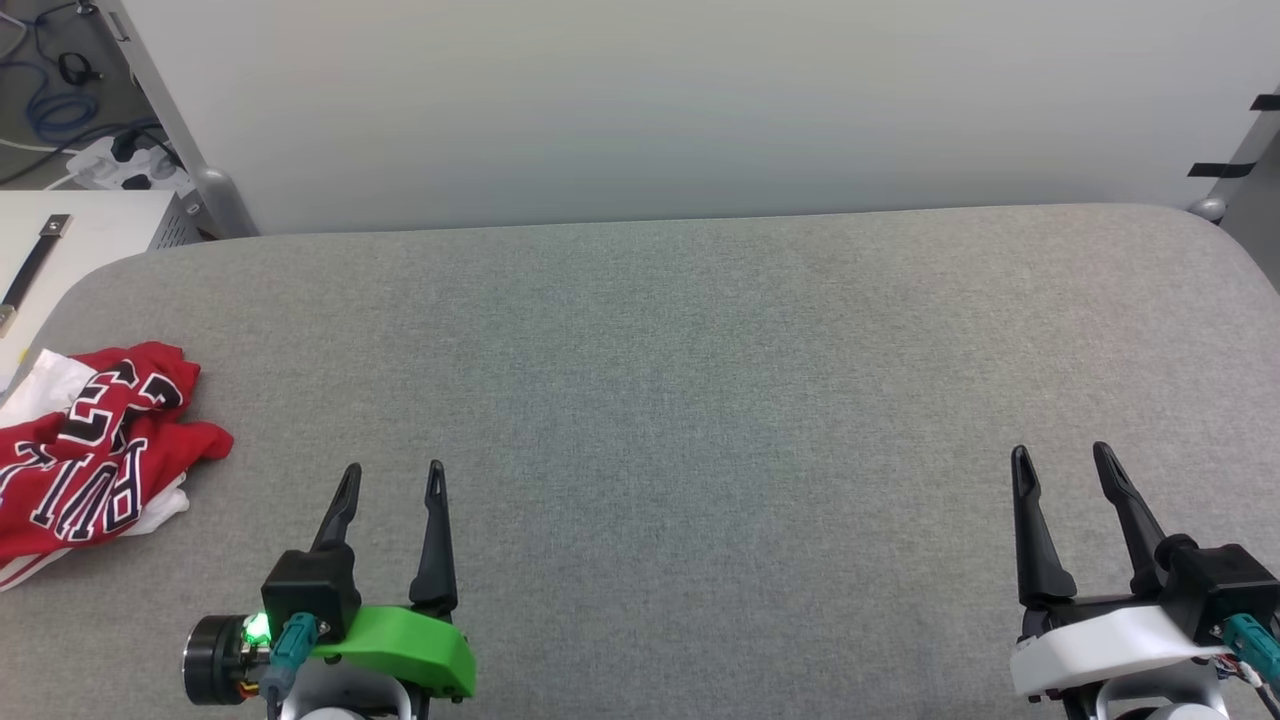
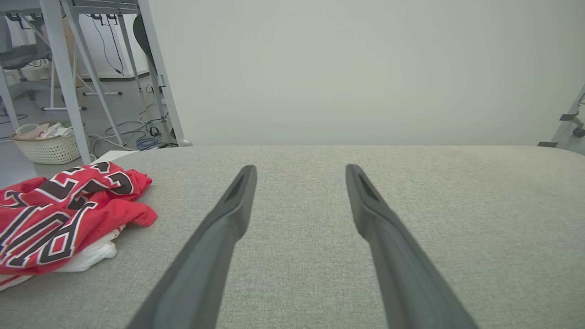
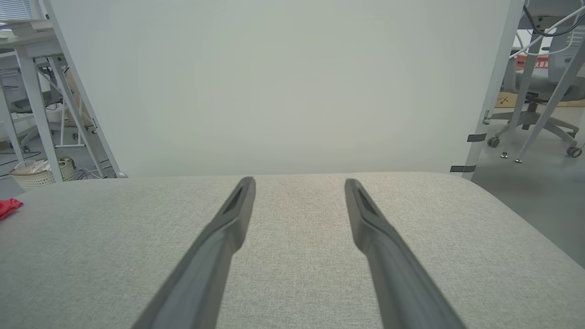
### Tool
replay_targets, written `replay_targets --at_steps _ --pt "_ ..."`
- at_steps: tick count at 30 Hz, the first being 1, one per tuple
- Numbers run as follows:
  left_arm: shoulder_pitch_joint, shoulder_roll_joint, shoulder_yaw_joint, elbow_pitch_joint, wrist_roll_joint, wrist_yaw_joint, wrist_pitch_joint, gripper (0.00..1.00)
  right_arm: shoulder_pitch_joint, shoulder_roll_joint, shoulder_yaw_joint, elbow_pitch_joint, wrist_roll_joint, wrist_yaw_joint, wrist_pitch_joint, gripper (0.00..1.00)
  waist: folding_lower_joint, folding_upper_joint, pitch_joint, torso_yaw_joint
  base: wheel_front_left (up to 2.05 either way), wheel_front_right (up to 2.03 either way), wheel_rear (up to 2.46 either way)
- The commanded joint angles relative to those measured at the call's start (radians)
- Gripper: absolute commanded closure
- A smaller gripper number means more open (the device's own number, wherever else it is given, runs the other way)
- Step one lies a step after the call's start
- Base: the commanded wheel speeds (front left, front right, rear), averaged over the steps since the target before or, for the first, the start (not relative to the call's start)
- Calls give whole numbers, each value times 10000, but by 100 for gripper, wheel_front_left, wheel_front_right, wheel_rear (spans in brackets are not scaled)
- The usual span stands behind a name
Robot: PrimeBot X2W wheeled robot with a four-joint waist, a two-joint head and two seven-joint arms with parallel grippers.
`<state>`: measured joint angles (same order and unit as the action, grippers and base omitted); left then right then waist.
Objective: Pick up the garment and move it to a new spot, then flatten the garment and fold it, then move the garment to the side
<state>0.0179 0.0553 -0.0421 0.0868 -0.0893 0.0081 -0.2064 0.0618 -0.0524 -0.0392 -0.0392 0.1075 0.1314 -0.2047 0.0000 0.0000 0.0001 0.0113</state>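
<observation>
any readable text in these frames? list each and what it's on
"UL": two letters of the big black, white-outlined lettering on the crumpled red garment. The letter before them could be B or R, and folds hide the rest.
Digits on the garment's upper fold: too creased to read for certain.
White characters on the red sign behind the desk legs, right wrist view: too small to read.
No other text is legible.

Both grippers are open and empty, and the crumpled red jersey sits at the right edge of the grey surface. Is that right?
No: the head view shows the garment crumpled at the left edge of the grey surface, outboard of the left gripper. That one and the right gripper are open and empty.
</observation>
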Motion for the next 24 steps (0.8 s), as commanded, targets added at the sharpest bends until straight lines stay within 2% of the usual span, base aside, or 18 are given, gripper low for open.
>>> replay_targets --at_steps 1,24 --pt "-77 -42 15 43 -99 -32 -103 0 157 18 -13 -60 88 -7 -127 0 0 0 -6 6 0 0 0" --pt "24 -51 59 351 -309 -115 -554 0 412 22 -39 -13 238 -7 -571 0 0 0 -150 84 0 0 0"
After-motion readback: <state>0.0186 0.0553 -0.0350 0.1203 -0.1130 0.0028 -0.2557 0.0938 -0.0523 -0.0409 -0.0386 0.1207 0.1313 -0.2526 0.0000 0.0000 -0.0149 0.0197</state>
